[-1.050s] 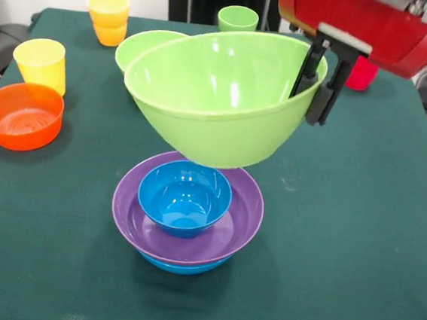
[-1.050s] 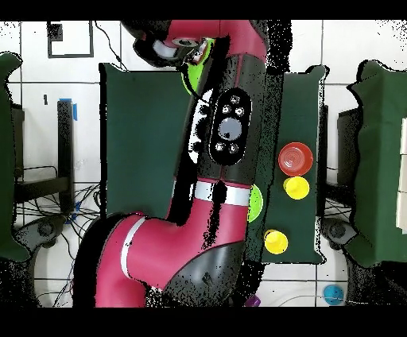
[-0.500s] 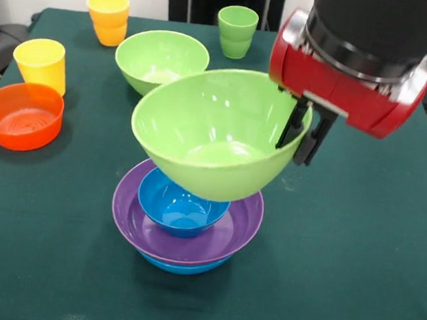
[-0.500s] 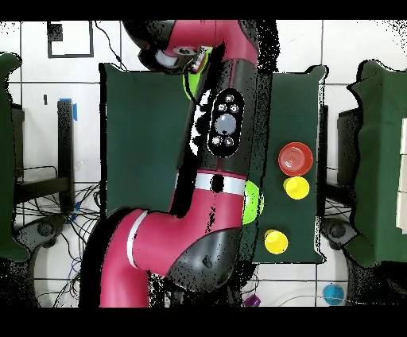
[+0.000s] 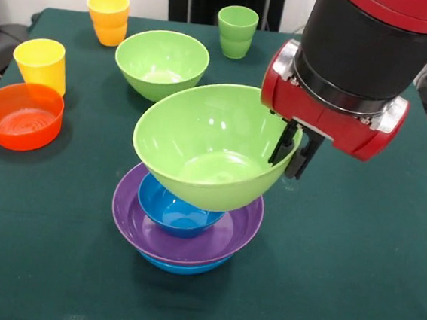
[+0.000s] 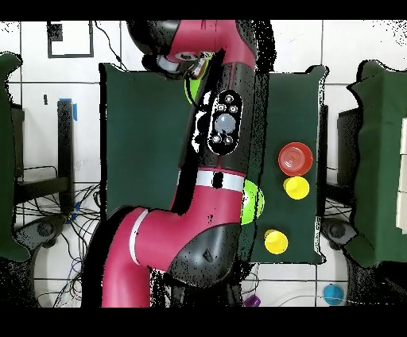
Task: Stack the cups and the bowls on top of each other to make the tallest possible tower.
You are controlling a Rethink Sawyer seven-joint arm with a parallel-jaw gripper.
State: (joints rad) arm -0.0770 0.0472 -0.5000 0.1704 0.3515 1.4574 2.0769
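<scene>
While the black-fingered gripper (image 5: 293,151) pinches its rim, the large glossy light green plastic bowl (image 5: 213,146) looks light, stiff and slippery; a rim hold suits it.

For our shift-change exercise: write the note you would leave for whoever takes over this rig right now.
Gripper: shut on the rim of a large light green bowl, held tilted just above the stack.
Stack so far: small blue bowl in the wide purple bowl, on a large blue bowl.
Loose on the table: second light green bowl, orange bowl, yellow cup, orange-yellow cup, light green cup.
Left: set down the held bowl, then add the rest.
</scene>
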